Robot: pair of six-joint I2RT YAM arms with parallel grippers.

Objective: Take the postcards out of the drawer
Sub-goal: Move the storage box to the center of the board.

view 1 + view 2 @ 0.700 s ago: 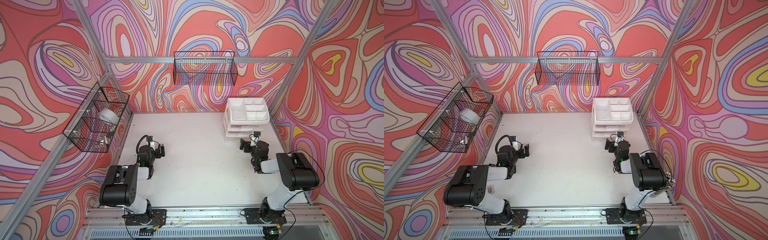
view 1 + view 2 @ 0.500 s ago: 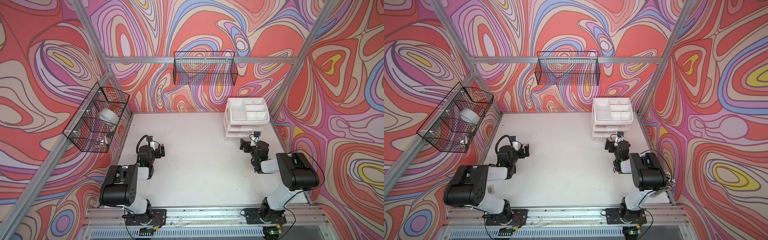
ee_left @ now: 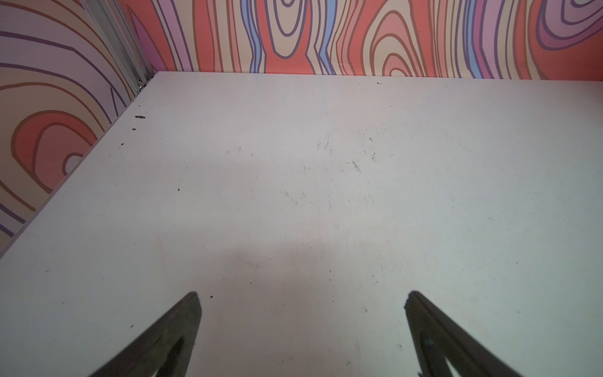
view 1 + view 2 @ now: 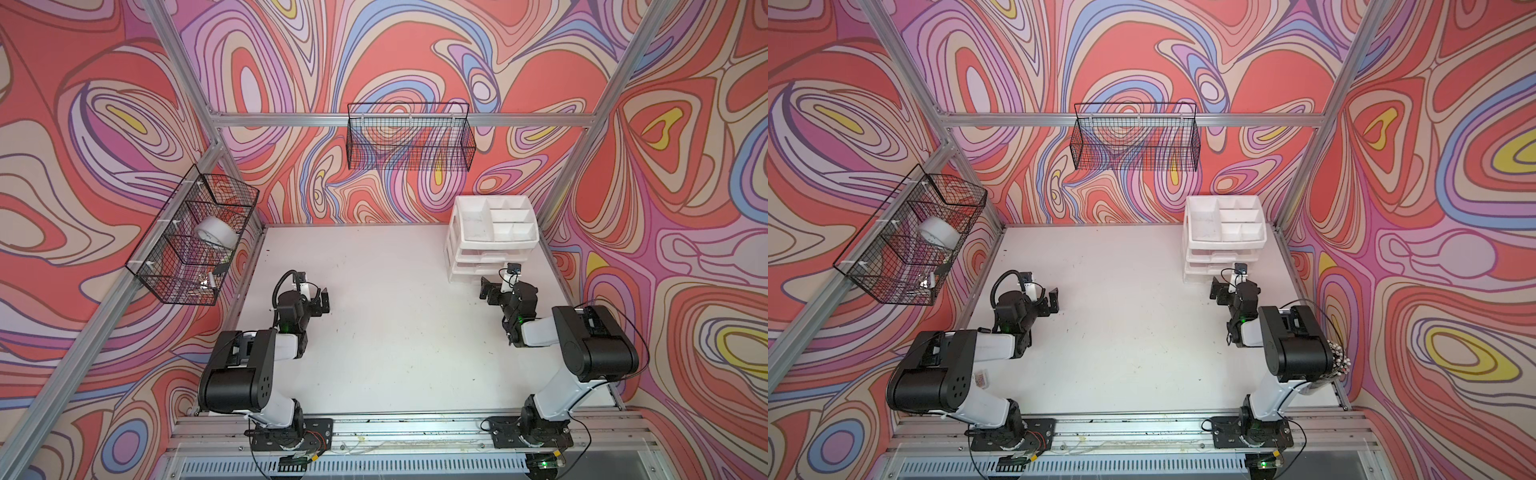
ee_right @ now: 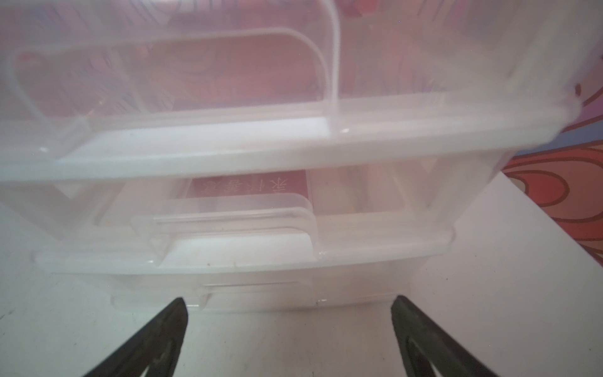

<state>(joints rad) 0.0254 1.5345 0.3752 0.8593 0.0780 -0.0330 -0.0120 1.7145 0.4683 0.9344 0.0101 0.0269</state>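
Observation:
A white plastic drawer unit [image 4: 488,253] [image 4: 1221,255] stands at the table's back right with all of its drawers pushed in. In the right wrist view, a red postcard [image 5: 248,187] with white lettering shows through the translucent middle drawer [image 5: 235,228]; any others are hidden. My right gripper [image 4: 503,289] [image 4: 1231,289] [image 5: 288,305] is open just in front of the bottom drawer [image 5: 257,292], low over the table, with nothing between its fingers. My left gripper [image 4: 318,301] [image 4: 1048,301] [image 3: 301,300] is open over bare table on the left side.
The unit's top is a divided tray [image 4: 496,220]. A black wire basket [image 4: 409,141] hangs on the back wall. Another basket [image 4: 191,245] on the left wall holds a white tape roll [image 4: 216,235]. Walls and aluminium posts close in the white table [image 4: 395,324].

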